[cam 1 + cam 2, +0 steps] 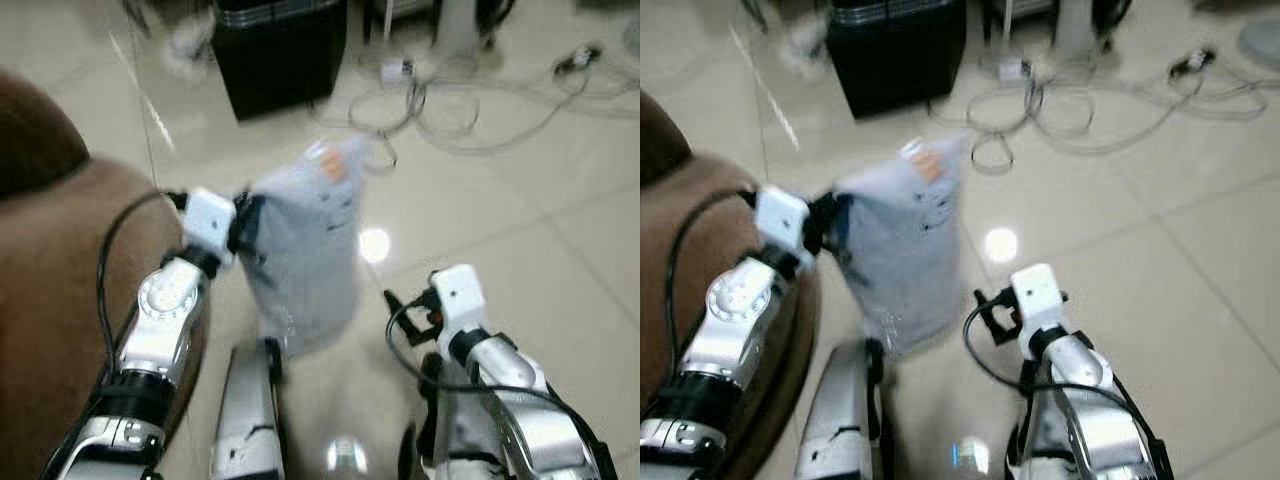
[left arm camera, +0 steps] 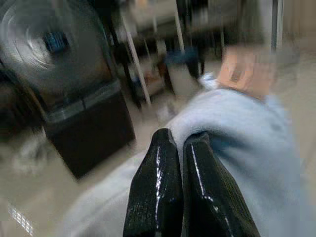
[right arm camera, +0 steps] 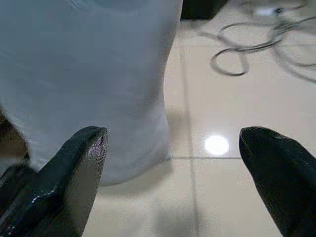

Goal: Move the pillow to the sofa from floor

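A pale blue-grey pillow (image 1: 305, 250) with an orange tag at its top corner hangs upright above the tiled floor, just right of the brown sofa (image 1: 50, 260). My left gripper (image 1: 243, 222) is shut on the pillow's upper left edge; in the left wrist view its fingers (image 2: 163, 163) press together into the fabric (image 2: 247, 128). My right gripper (image 3: 173, 136) is open, low and to the right of the pillow. The pillow's lower part (image 3: 98, 74) fills the space just ahead of its left finger, without touching.
A black box (image 1: 280, 50) stands on the floor beyond the pillow. Loose grey cables (image 1: 450, 100) sprawl at the far right. A fan (image 2: 44, 44) sits on top of the box. Bare tiles (image 1: 560, 250) lie to the right.
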{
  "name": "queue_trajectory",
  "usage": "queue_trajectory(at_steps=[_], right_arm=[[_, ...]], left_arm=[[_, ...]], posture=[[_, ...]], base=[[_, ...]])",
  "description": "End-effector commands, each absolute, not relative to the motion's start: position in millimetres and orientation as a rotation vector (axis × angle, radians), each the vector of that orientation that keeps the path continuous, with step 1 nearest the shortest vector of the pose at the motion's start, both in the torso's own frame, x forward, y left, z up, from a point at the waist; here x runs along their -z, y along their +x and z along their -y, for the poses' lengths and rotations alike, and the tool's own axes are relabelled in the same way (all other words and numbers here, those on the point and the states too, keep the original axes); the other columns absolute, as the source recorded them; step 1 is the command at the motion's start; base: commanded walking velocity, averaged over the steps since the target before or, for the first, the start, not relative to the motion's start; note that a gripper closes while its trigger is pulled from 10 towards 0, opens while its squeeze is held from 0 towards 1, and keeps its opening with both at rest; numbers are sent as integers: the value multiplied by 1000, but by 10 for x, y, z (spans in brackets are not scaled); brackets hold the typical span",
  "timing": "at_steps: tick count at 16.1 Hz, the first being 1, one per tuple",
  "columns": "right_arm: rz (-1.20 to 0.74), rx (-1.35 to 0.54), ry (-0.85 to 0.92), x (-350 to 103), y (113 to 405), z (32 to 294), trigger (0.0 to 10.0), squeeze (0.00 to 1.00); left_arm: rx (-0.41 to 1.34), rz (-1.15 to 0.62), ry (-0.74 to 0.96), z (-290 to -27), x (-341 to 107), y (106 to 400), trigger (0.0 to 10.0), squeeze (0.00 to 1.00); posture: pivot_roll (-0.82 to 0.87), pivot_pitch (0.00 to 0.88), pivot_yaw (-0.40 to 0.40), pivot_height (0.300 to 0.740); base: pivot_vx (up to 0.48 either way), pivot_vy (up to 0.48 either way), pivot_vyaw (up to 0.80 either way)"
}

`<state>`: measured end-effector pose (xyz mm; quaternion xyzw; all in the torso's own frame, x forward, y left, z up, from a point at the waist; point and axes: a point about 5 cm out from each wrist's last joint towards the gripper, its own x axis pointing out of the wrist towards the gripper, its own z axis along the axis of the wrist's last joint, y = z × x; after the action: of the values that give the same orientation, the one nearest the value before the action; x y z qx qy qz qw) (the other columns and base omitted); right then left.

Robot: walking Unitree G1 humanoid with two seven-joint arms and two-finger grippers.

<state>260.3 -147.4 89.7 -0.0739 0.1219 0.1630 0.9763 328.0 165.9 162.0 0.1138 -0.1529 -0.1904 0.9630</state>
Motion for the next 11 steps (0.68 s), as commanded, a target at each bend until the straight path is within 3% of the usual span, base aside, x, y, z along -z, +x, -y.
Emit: queue_trajectory(at_steps=[1,4,11], right_arm=[[-244,-284,-118,-869,2633,1514,10000,0],[-194,-281,-107,-934,2736,1458,10000,0],[-117,-331,-96,-1056,2892,1307,10000,0]], left_arm=[[332,371,168,-1712,-1805,3218,0,0],[322,369,53,-1658,-1869,3063,0,0],[171,276,-27,-1718,-1722,2863,0,0]], posture=[[80,0,81,541],[82,0,79,571],[101,0,33,631]], base=[[0,0,0],[0,0,0],[0,0,0]])
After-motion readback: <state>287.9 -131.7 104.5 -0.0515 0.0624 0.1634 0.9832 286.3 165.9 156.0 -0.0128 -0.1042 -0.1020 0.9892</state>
